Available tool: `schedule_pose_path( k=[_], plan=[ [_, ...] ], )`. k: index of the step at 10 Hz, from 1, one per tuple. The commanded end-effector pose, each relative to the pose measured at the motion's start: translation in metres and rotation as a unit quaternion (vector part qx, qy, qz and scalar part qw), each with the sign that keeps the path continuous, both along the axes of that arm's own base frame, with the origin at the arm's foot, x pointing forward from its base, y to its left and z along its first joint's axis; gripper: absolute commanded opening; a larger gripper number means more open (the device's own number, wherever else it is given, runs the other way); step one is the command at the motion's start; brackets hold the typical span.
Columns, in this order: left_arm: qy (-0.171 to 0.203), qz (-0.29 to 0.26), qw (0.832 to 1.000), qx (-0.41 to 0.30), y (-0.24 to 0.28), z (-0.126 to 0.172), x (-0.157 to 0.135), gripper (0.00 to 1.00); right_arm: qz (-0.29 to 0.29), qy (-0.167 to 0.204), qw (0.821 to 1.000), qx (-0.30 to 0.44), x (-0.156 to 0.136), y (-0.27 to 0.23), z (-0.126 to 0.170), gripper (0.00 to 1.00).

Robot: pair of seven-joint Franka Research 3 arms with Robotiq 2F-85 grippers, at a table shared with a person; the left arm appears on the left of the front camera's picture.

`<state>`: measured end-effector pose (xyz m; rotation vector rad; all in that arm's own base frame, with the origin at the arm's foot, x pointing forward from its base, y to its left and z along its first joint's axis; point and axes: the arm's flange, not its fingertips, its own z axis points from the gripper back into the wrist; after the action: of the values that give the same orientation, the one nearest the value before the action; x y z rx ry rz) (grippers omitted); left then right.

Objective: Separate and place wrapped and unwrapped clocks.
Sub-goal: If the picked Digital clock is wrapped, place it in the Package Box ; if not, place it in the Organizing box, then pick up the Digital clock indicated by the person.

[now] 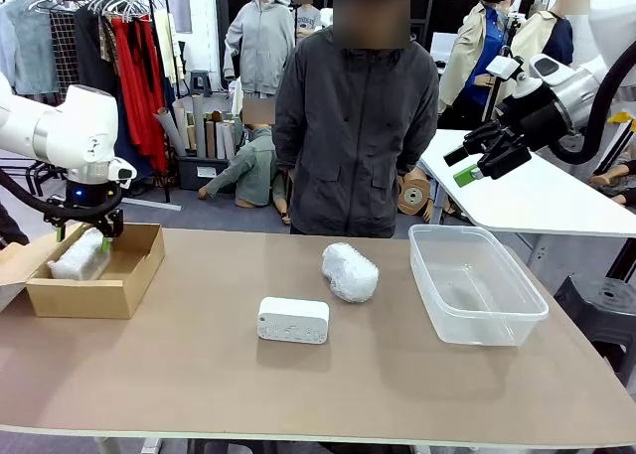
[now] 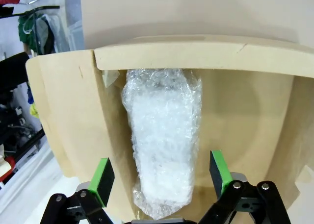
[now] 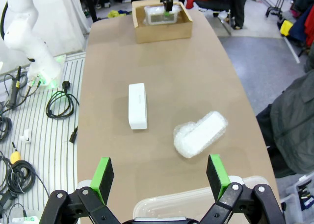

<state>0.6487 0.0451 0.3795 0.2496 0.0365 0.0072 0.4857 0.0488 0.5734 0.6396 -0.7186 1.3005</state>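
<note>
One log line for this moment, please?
left claw open around wrapped clock in box | right claw open | bare clock, other wrapped clock on table

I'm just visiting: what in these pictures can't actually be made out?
- Left wrist view: what is inside the wrapped bundle lying in the cardboard box; the bubble wrap blurs it.
- Front view: the markings on the bare white clock; too small to read.
- Right wrist view: the clear tub; mostly cut off by the bottom edge.
</note>
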Motion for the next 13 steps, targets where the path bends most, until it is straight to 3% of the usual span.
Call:
schedule_pose_path(
  k=[1, 5, 6, 13],
  plan=[
    [0.008, -0.002, 1.0, -0.005, -0.001, 0.019, -0.005, 1.0, 0.002, -0.001, 1.0, 0.005, -0.001, 0.001, 0.0, 1.0],
    [0.017, -0.019, 0.997, -0.077, -0.009, 0.054, -0.016, 1.0, 0.002, -0.001, 1.0, 0.005, -0.001, 0.001, 0.0, 1.0],
    [0.005, -0.001, 1.0, -0.027, -0.01, 0.04, -0.011, 1.0, 0.002, -0.001, 1.0, 0.005, -0.001, 0.001, 0.0, 1.0],
    [0.005, -0.001, 1.0, -0.027, -0.01, 0.04, -0.011, 1.0, 0.002, -0.001, 1.0, 0.005, -0.001, 0.001, 0.0, 1.0]
  ],
)
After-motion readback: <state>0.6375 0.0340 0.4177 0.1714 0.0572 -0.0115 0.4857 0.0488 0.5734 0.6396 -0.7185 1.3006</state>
